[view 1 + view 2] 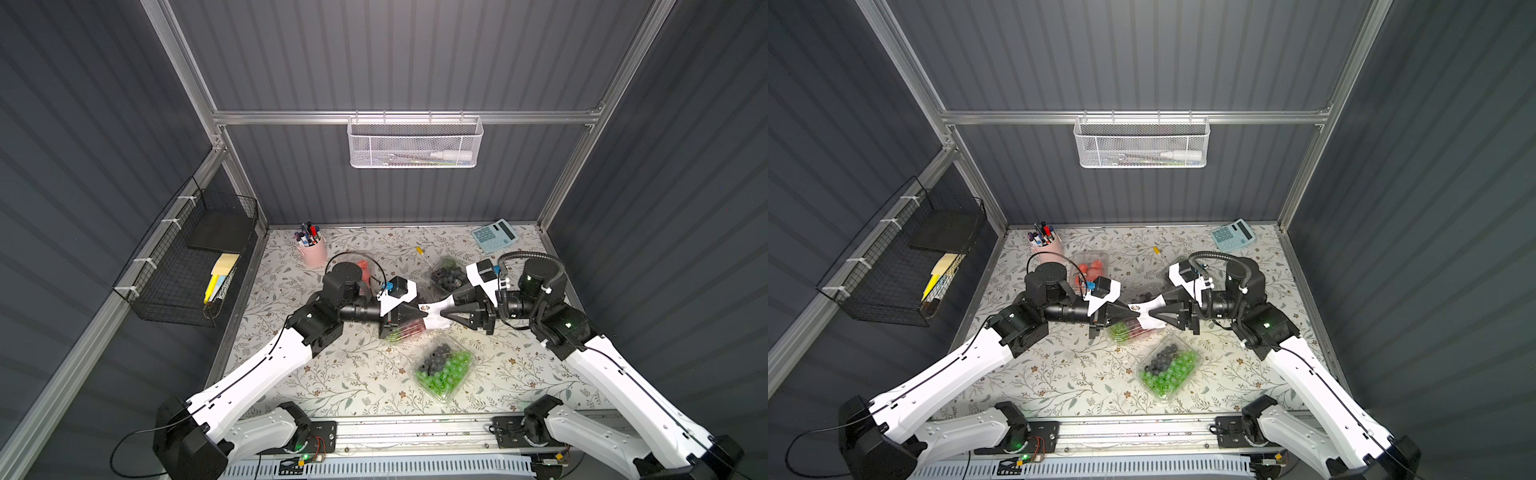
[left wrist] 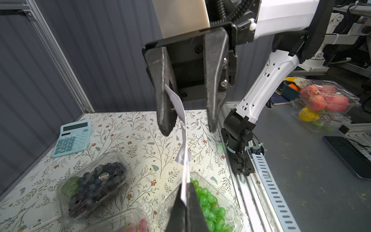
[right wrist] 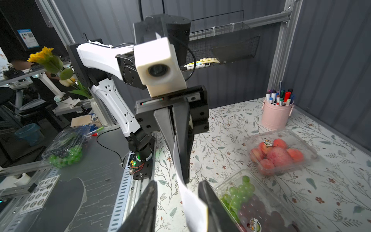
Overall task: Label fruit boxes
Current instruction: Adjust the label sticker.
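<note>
Shows glossy clear plastic on the fruit boxes [image 1: 444,372], matt white paper in the strip [image 1: 436,318], dull metal on the twelve-o'clock rail [image 1: 291,117].

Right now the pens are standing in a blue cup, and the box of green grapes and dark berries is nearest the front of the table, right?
Almost. The cup is pink, not blue; the right wrist view shows it with the pens inside. The box of green grapes and dark berries does sit nearest the front.
</note>
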You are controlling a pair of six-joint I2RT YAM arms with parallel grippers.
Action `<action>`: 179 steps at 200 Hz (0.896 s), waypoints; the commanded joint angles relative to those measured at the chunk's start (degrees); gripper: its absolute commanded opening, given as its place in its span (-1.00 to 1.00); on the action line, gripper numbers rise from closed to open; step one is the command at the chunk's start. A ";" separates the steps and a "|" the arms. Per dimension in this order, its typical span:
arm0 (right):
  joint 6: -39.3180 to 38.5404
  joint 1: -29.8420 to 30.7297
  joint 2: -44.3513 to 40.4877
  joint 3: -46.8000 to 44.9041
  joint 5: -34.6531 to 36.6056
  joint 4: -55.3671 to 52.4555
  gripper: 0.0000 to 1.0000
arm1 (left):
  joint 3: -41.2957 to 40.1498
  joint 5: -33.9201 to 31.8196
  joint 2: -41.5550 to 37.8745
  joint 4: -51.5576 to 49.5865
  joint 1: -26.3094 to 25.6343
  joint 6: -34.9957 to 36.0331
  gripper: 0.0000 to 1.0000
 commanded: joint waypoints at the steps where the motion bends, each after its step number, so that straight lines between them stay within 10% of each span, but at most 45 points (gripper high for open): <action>1: -0.51 -0.11 1.31 1.75 -3.98 -0.92 -0.36 | 1.87 2.33 0.17 -1.87 -0.01 1.57 -1.00; 179: 0.90 1.03 4.50 1.23 -5.64 1.67 -0.60 | 2.51 3.85 0.95 -0.97 0.01 0.30 -1.00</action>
